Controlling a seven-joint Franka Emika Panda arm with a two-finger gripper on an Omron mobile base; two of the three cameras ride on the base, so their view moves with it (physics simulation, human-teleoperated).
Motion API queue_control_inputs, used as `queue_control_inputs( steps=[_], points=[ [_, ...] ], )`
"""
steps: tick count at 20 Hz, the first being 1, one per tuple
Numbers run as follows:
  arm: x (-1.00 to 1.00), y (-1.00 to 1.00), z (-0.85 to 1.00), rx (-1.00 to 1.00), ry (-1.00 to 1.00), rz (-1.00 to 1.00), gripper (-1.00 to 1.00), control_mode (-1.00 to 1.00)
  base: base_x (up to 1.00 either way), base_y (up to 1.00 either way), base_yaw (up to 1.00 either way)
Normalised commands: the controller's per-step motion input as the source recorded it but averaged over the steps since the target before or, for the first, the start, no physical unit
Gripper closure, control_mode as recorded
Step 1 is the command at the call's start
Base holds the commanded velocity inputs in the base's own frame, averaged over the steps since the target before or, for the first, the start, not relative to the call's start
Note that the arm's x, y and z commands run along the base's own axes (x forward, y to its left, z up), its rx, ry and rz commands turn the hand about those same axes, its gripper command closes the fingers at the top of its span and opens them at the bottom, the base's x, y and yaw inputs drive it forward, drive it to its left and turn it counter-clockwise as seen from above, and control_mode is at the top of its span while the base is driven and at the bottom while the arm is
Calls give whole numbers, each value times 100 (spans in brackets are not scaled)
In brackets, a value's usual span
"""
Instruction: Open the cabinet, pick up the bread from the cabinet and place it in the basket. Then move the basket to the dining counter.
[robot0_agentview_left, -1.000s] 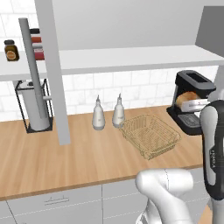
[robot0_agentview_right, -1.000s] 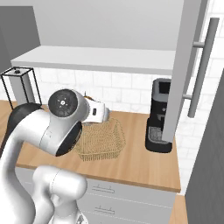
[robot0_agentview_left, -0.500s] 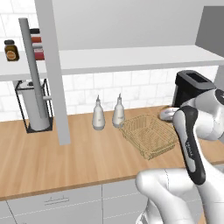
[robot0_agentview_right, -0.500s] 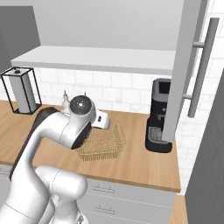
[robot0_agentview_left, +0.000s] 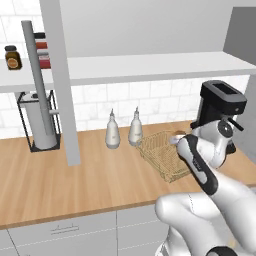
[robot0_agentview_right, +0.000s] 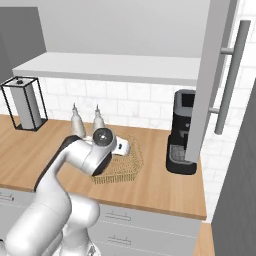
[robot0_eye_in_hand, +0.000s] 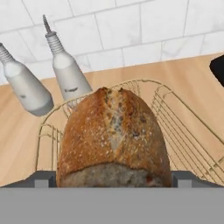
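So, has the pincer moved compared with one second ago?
Yes. In the right base view the pincer has gone right, toward the coffee machine, and now hangs over the basket.

Counter: light wood top, backed by white tile. Standing on it, along the back edge: a wire-framed holder with a grey cylinder toward the left end; two pale bottles side by side near the middle; a black coffee machine toward the right end. The basket sat between bottles and machine, nearer the front edge. Shelf above: a small dark jar stood at its left end.
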Motion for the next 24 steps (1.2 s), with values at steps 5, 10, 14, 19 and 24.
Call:
queue_control_inputs(
  steps=[5, 10, 14, 19, 24],
  points=[
    [87, 0, -61, 0, 11, 0, 100, -100, 0, 0, 0],
    [33, 0, -34, 0, 7, 0, 100, -100, 0, 0, 0],
    [13, 0, -50, 0, 0, 0, 100, -100, 0, 0, 0],
    [22, 6, -52, 0, 0, 0, 100, -100, 0, 0, 0],
    [5, 0, -13, 0, 0, 0, 100, -100, 0, 0, 0]
  ],
)
